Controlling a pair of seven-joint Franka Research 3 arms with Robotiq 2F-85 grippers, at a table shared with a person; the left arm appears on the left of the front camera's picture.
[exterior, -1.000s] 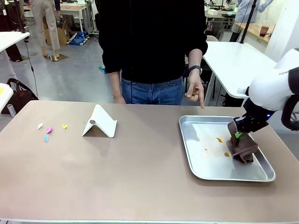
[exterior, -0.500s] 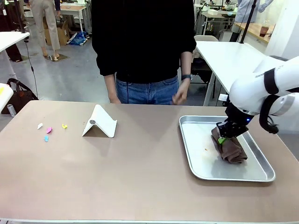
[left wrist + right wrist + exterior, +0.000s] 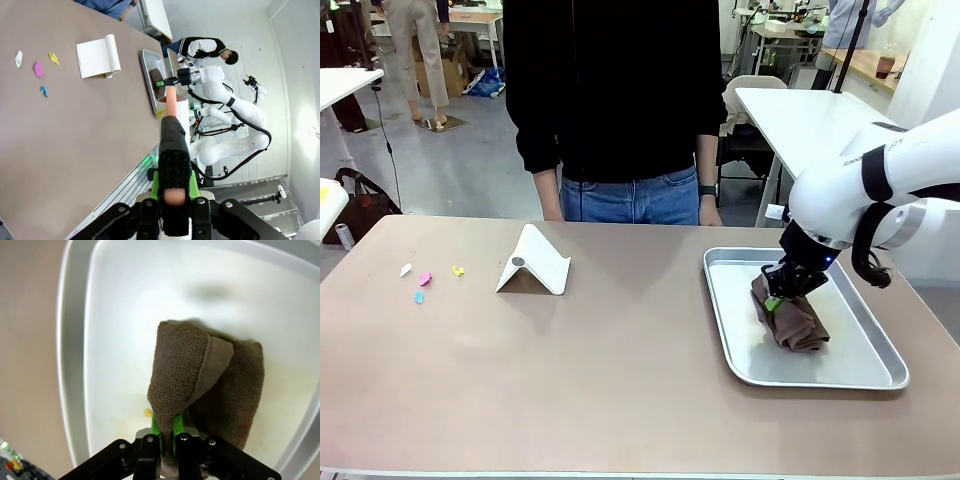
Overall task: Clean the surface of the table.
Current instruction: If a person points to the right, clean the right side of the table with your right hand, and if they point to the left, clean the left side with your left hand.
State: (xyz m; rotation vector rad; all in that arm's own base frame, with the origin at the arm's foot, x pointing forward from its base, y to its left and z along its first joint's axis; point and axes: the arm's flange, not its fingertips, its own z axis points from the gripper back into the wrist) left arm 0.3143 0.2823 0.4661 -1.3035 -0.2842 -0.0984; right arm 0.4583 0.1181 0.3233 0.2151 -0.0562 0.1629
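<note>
The beige-brown table [image 3: 570,370] carries a silver tray [image 3: 730,310] at its right. In the tray lies a brown cloth [image 3: 795,322], and my right gripper [image 3: 775,300] is shut on its upper left fold. From the right wrist, green pads [image 3: 156,429] pinch the cloth [image 3: 200,375] over the tray floor [image 3: 125,315], beside an orange crumb [image 3: 148,412]. My left gripper [image 3: 172,165] hangs off the table's near side, shut on a black rough stick with a peach core [image 3: 171,100].
A white folded stand [image 3: 533,262] sits left of centre. Small coloured scraps [image 3: 425,278] lie near the left end, also seen from the left wrist [image 3: 38,69]. A person [image 3: 620,100] stands at the far edge, arms down. White tables stand behind.
My right gripper dragged the cloth leftwards across the tray, covering the orange spots. The person's pointing hand dropped back to their side.
</note>
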